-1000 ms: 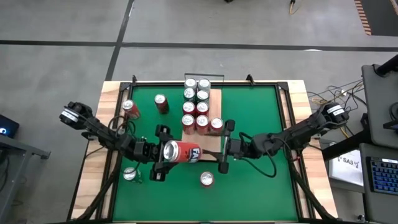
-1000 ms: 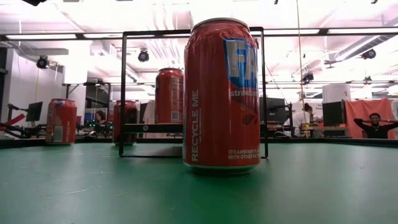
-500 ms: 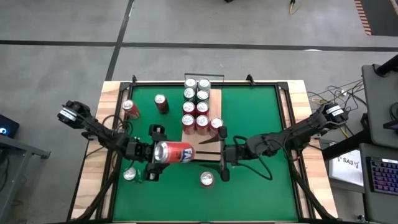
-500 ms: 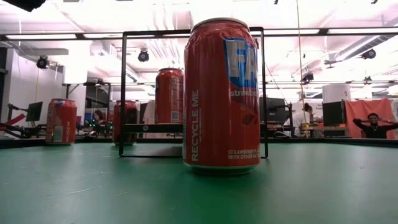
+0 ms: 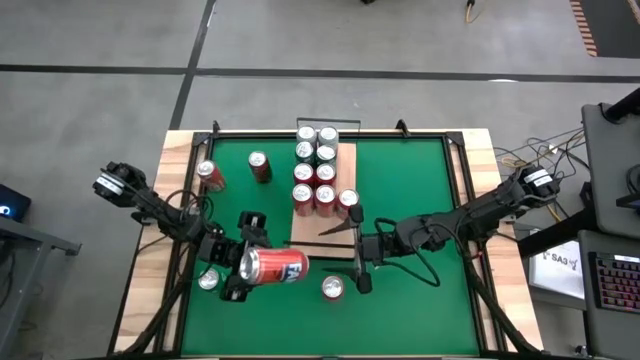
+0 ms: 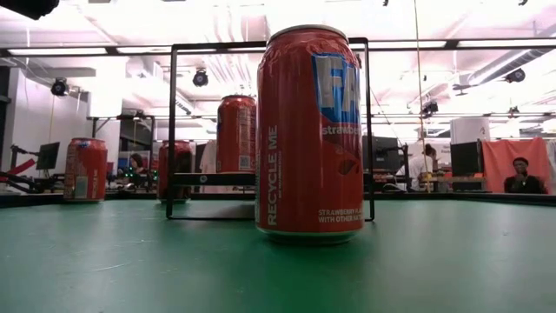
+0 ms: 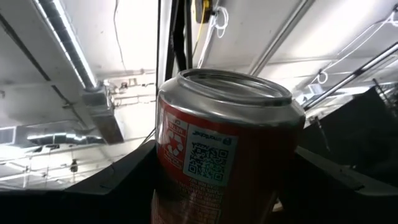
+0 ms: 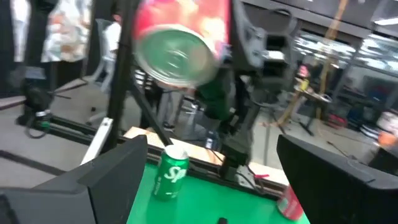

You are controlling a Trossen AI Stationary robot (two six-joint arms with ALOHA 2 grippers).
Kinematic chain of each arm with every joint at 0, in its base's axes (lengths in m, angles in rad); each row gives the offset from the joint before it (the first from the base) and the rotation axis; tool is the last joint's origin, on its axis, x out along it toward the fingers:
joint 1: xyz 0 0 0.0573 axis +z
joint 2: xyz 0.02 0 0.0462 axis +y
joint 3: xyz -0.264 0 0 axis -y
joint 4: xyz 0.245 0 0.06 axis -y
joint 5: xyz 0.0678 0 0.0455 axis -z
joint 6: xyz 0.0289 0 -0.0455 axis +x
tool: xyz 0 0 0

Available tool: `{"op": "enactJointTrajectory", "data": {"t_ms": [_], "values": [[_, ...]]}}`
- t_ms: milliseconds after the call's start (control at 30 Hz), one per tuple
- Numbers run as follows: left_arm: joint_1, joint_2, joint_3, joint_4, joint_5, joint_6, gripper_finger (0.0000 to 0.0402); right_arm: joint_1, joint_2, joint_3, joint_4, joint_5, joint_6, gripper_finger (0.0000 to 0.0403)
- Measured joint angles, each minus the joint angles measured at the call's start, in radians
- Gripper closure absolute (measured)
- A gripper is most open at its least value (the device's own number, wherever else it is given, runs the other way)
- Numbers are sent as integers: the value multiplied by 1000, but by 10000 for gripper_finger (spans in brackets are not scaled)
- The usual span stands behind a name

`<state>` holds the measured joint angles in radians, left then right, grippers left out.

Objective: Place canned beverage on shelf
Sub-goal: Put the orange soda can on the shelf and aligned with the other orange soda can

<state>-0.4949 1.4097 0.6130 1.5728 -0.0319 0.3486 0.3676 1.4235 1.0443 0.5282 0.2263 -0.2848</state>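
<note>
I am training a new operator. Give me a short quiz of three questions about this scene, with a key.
1. True or false: the left gripper holds the red aluminium can upright.
2. Which gripper is open and empty?
3. The small green can stands: A on the pale wooden shelf; B on the green mat; C in the right gripper.
Key: 1 false, it lies sideways; 2 right gripper; 3 B.

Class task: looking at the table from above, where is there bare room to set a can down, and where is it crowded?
Free: the near end of the shelf, and the green mat right of the shelf. Crowded: the shelf's far end, packed with upright cans.
</note>
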Motion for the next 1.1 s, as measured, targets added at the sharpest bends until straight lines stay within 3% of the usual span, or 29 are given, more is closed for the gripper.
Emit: {"op": "enactJointTrajectory", "data": {"t_ms": [133,300,700,1100], "values": [[2,0,-1,-2,-4,1,121,1,0,0,2,-66,-15,53],[0,0,-1,-3,-1,1,121,0,1,-2,40,-69,-78,54],[1,0,-1,-2,-11,9,121,-1,209,11,512,-41,-306,74],[1,0,-1,-4,-38,9,121,-2,306,148,511,-44,-339,50]]}}
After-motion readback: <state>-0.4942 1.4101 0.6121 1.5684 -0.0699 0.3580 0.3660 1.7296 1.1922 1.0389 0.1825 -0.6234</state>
